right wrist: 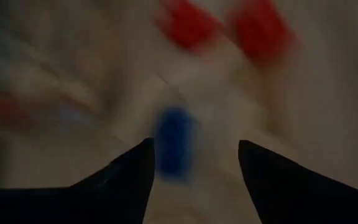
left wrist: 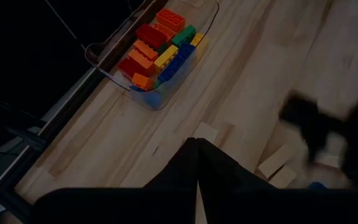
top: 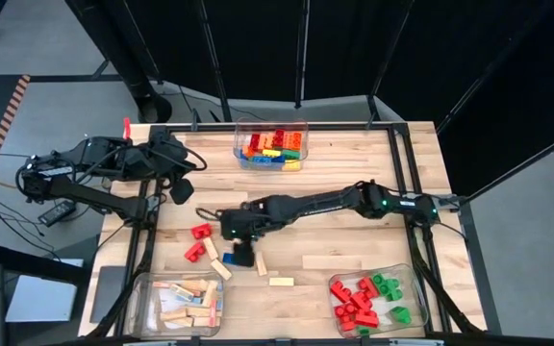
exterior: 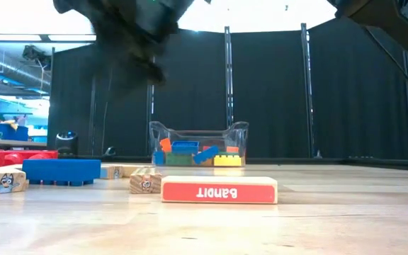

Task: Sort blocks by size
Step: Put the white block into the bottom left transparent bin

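Observation:
Loose blocks lie on the table near its middle: two red bricks, a blue brick and several tan wooden bars. In the low view the blue brick rests flat on the table, with a red-faced wooden bar nearer the camera. My right gripper hovers over these blocks, open. In its blurred wrist view its fingers stand apart, and the blue brick lies beyond them, nearer one finger. My left gripper waits shut and raised at the table's far left.
A clear bin of coloured bricks stands at the far edge. A bin of wooden bars sits at the near left, and a bin of red and green bricks at the near right. Bare wood lies between the two near bins.

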`<state>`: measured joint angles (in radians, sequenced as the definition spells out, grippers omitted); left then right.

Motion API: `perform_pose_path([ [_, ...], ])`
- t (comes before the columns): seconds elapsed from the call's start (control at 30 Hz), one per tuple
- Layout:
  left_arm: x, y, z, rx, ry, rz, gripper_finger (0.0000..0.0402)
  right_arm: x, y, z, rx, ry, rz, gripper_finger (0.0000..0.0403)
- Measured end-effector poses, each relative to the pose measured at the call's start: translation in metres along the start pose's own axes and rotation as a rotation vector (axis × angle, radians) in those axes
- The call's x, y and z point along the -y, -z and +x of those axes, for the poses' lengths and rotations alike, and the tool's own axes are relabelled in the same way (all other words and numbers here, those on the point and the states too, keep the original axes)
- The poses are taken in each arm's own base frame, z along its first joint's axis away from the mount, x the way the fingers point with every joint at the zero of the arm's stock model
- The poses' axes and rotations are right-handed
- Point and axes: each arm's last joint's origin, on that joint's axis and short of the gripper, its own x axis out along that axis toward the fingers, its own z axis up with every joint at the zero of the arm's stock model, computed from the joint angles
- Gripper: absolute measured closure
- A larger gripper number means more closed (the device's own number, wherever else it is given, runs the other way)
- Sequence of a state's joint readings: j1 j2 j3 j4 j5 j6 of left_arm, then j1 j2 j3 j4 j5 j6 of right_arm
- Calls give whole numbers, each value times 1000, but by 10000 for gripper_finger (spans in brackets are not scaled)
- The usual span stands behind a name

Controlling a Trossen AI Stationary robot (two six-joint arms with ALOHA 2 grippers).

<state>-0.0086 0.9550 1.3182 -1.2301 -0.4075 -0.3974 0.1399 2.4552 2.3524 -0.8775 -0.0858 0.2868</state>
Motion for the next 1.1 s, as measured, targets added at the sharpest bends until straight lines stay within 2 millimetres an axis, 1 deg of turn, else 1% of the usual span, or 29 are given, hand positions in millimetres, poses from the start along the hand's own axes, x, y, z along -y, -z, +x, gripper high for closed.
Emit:
perform_pose_path([
  [0.07, 0, 0, 0, 0, 0, 0, 388, -3, 13, -2, -87, 143, -56, 169],
  [0.13, 0, 0, 0, 0, 0, 0, 388, -9, 22, 0, -131, 216, -108, 173],
  [0.23, 0, 0, 0, 0, 0, 1, 388, -15, 27, 13, -93, 204, -134, 174],
  [0.27, 0, 0, 0, 1, 0, 1, 388, -14, 28, 17, -90, 193, -130, 173],
  [0.37, 0, 0, 0, 1, 0, 1, 388, -5, 30, 28, -68, 161, -83, 172],
  [0.53, 0, 0, 0, 1, 0, 2, 388, 21, 49, 47, -170, 195, -23, 174],
  [0.7, 0, 0, 0, 1, 0, 2, 388, 41, 57, 56, -199, 178, 46, 173],
  [0.87, 0, 0, 0, 1, 0, 3, 388, 50, 56, 58, -184, 155, 101, 178],
  [0.97, 0, 0, 0, 1, 0, 3, 388, 50, 55, 57, -188, 124, 108, 181],
  [1.1, 0, 0, 0, -1, -1, 4, 388, 49, 55, 49, -236, 95, 96, 180],
])
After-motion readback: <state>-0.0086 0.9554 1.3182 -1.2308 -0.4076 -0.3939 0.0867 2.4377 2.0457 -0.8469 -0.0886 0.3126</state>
